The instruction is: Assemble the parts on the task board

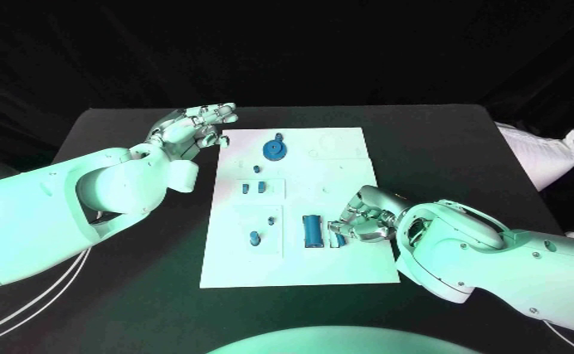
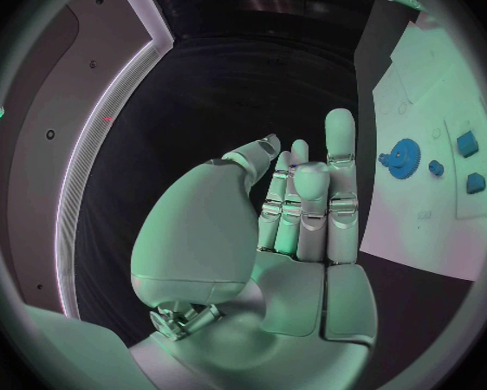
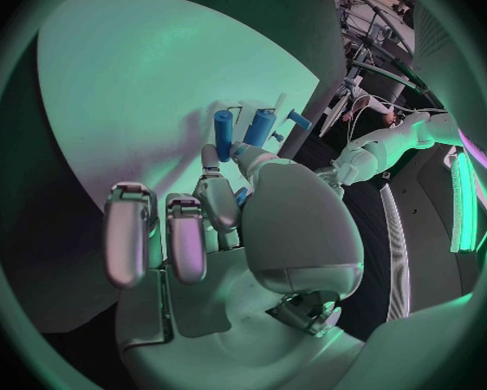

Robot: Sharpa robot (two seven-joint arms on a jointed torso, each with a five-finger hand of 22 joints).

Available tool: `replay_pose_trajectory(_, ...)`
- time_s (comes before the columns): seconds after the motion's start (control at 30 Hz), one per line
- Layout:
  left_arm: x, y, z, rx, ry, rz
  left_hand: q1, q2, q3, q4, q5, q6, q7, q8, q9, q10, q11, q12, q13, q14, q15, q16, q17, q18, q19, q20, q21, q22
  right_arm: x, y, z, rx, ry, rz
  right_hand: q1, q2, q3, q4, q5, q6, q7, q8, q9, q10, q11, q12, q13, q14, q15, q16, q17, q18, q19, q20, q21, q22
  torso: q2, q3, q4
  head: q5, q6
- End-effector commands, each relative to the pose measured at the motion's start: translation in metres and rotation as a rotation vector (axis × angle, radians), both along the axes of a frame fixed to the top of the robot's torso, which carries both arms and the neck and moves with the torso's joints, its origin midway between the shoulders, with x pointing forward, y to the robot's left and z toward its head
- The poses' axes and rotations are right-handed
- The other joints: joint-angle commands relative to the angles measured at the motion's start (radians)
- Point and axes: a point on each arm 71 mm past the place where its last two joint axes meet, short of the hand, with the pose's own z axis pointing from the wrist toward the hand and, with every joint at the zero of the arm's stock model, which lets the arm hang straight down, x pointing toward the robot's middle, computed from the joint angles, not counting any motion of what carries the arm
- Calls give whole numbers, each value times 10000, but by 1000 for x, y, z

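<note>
Two hands flank the white task board (image 1: 299, 205), which lies in the middle of the black table (image 1: 454, 147). The right hand (image 1: 365, 220) hovers over the board's right edge, near its front, fingers curled down beside a blue cylinder (image 1: 313, 230) that lies on the plate; a small blue piece (image 1: 340, 239) sits at its fingertips. In the right wrist view the thumb and one finger meet near a small blue part (image 3: 240, 196), while the other fingers are curled down; whether the part is truly pinched cannot be told. The left hand (image 1: 192, 128) hovers off the board's far left corner, holding nothing, its fingers extended and held close together.

Other parts on the board: a blue gear (image 1: 276, 150) near the far edge, two small blocks (image 1: 251, 187) at mid-board, and a short piece (image 1: 255, 239) toward the front left.

Risks, as judged: a fingertip contact this slight could let the small piece slip or tip, and the curled fingers hover so close to the cylinder that a move down might roll it or shift the plate.

Room: bare table lies open right of the board, and behind the left hand. The centre of the plate is unoccupied, so an approach from above looks least obstructed.
</note>
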Motion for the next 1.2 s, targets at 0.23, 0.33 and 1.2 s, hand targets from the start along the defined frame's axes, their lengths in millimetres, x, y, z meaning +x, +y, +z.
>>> replay_pose_trajectory(0.23, -1, -3, 1, -89, -59, -218, 78, -12, -18, -44, 60, -73, -7, 63, -4, -77, 5, 49, 18, -64, -13, -46, -20, 101, -52, 10, -72, -17, 0, 8, -4, -83, 228, 224, -202, 10, -279, 17, 205, 189, -174, 74, 1, 211, -188, 94, 436, 1001, -67, 40, 2381, -158, 226, -62, 44, 316, 7, 1, -5, 21, -17)
replay_pose_trajectory(0.33, -1, -2, 1, -85, -55, -215, 78, -12, -18, -44, 60, -73, -7, 63, -4, -77, 5, 49, 18, -64, -13, -46, -20, 101, -52, 10, -72, -17, 0, 9, -4, -127, 247, 290, -255, 30, -379, 26, 298, 214, -185, 86, 22, 226, -197, 130, 462, 1006, -74, 57, 2402, -162, 233, -66, 58, 335, 2, -1, 0, 29, -18)
replay_pose_trajectory(1.2, -1, -2, 1, -72, -21, -225, 78, -12, -18, -44, 60, -73, -7, 63, -4, -77, 5, 49, 18, -64, -13, -46, -20, 101, -52, 10, -72, -17, -2, 12, -4, -376, 331, 690, -1097, 65, -2210, 640, 1617, 293, -208, 65, 138, 292, -211, 255, 630, 1017, -87, 94, 2453, -177, 258, -83, 100, 416, -1, 3, -6, 35, -20)
